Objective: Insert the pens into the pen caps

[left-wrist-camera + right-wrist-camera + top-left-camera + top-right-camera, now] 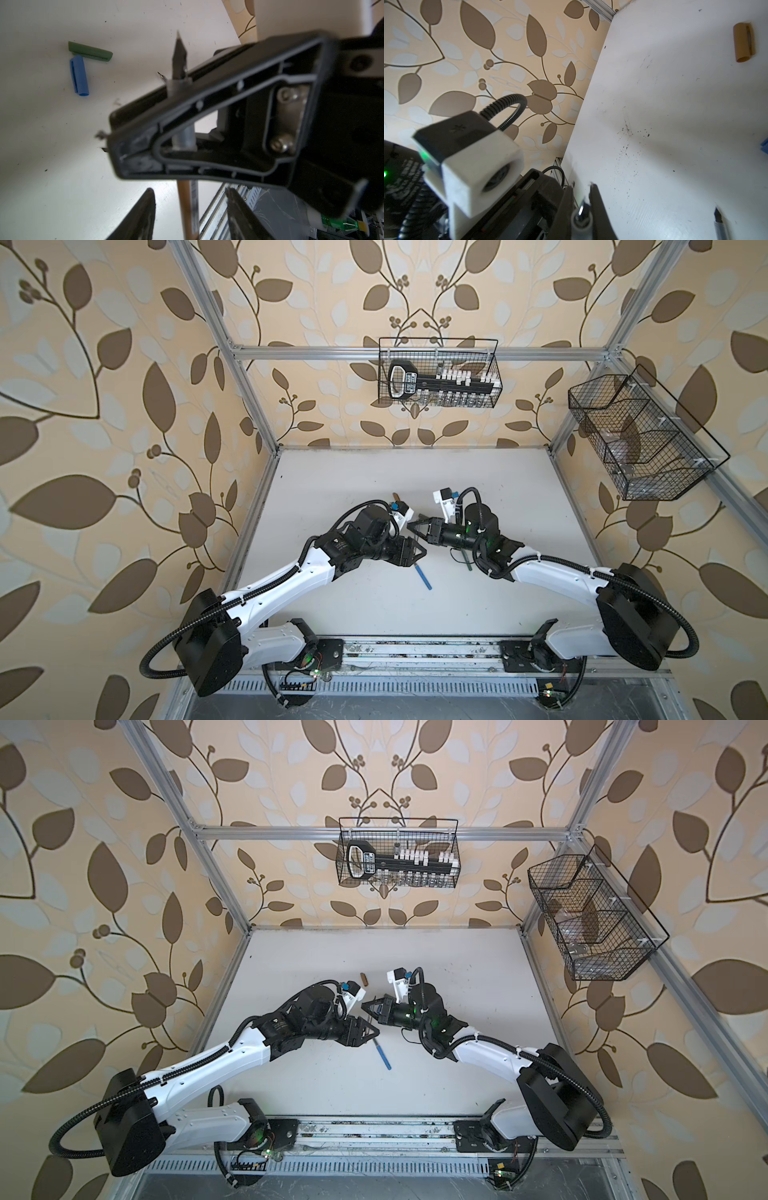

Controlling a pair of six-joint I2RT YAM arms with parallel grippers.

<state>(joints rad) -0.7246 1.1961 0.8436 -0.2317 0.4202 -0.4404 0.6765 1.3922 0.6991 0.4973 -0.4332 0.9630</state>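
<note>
My right gripper (581, 187) is shut on the orange-brown pen (187, 207), whose dark tip (178, 56) sticks out past the fingers. My left gripper (189, 191) is open, one finger on each side of that pen's barrel with gaps between. In both top views the two grippers (417, 551) (413, 527) meet nose to nose above the table's middle. The blue pen (422, 574) lies on the table just below them. The orange-brown pen cap (397, 496) lies farther back. The blue cap (79, 75) and green cap (90, 51) lie touching. A dark green pen (469, 562) shows partly under my right arm.
The white table (374, 472) has ink specks. One wire basket (438, 373) with a tool hangs on the back wall and another wire basket (640, 435) on the right frame. Aluminium frame posts stand at the table corners, and a rail (415, 649) runs along the front edge.
</note>
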